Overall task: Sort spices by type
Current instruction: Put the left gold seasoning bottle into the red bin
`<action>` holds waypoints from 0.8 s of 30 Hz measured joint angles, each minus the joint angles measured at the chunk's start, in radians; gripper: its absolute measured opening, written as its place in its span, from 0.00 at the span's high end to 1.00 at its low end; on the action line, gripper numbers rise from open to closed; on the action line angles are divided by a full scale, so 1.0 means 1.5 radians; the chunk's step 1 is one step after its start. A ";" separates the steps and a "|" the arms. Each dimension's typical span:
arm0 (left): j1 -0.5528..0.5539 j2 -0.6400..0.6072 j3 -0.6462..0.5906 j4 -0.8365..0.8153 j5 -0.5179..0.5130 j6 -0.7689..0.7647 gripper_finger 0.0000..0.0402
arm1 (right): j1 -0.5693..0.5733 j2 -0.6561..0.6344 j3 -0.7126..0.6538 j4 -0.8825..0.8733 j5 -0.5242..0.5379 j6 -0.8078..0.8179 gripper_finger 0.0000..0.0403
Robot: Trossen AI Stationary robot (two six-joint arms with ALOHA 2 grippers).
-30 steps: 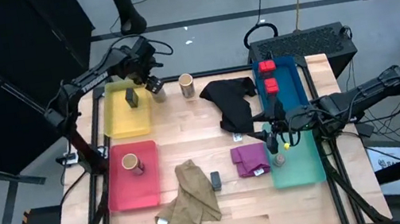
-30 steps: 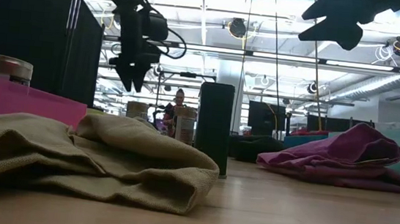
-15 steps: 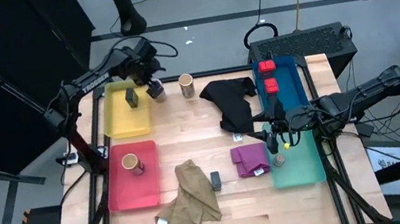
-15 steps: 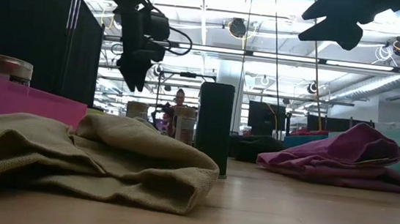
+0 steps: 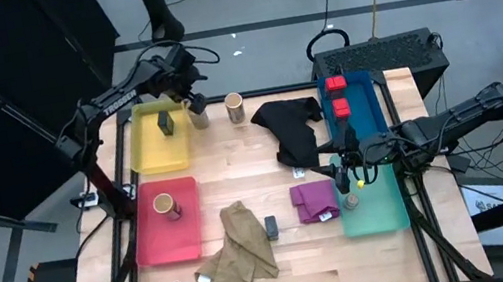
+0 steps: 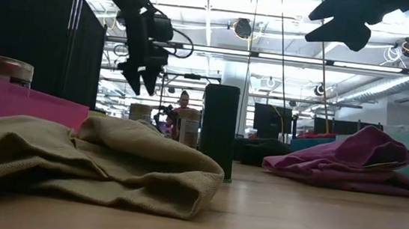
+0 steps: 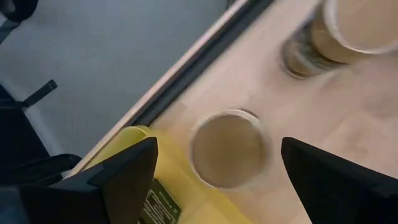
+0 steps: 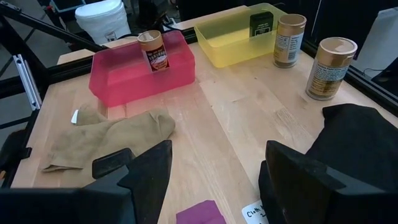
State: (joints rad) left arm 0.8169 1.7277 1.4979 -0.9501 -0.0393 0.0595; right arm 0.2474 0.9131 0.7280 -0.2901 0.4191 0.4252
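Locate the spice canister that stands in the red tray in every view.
High view: the canister stands in the red tray, left of centre.
Low view: only its top shows above the tray's wall, at the far left.
Left wrist view: not in it.
Right wrist view: it stands upright inside the tray, beyond the khaki cloth.
Shared landmark: the red tray.

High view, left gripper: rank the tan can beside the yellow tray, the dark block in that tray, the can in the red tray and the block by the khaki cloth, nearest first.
From the left gripper, at the table's far left:
1. Tan can, right under it beside the yellow tray.
2. Dark block, inside that tray.
3. Can in the red tray, near left.
4. Block by the khaki cloth, near the front middle.
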 joint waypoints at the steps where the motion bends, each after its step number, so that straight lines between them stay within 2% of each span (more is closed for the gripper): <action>1: 0.005 0.003 0.000 0.001 -0.002 -0.001 0.13 | 0.000 0.000 0.000 0.000 0.000 0.000 0.40; 4: 0.011 0.009 -0.001 0.001 -0.015 -0.001 0.13 | 0.000 0.000 0.000 0.000 0.000 0.000 0.40; 24: 0.005 0.059 0.002 0.005 0.008 0.004 0.13 | 0.000 0.000 0.000 0.000 0.000 -0.003 0.40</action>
State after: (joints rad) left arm 0.8238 1.8156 1.5002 -0.9428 -0.0273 0.0662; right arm 0.2474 0.9131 0.7280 -0.2905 0.4191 0.4213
